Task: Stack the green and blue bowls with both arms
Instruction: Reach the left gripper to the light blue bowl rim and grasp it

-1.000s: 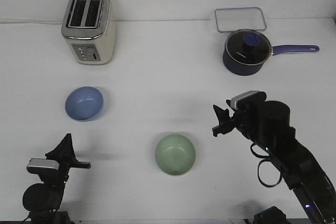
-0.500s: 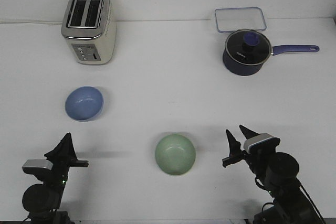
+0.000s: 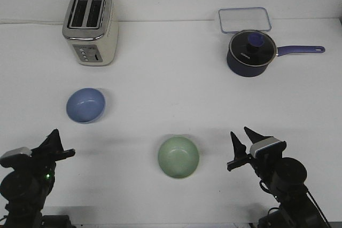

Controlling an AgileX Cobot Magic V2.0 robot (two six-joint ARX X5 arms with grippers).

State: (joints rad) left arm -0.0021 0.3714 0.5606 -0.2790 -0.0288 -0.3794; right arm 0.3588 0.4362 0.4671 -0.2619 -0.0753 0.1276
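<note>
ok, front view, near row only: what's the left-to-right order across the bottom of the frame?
left gripper → green bowl → right gripper. The blue bowl sits farther back, just right of the left gripper, so it isn't in that row.

The green bowl (image 3: 178, 157) is showing pale mint. The blue bowl (image 3: 85, 105) is showing periwinkle. The saucepan (image 3: 251, 53) is looking navy.

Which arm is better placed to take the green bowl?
Probably the right. Its open pincer sits level with the green bowl, nothing between. The left pincer is farther off, nearer the blue bowl.
</note>
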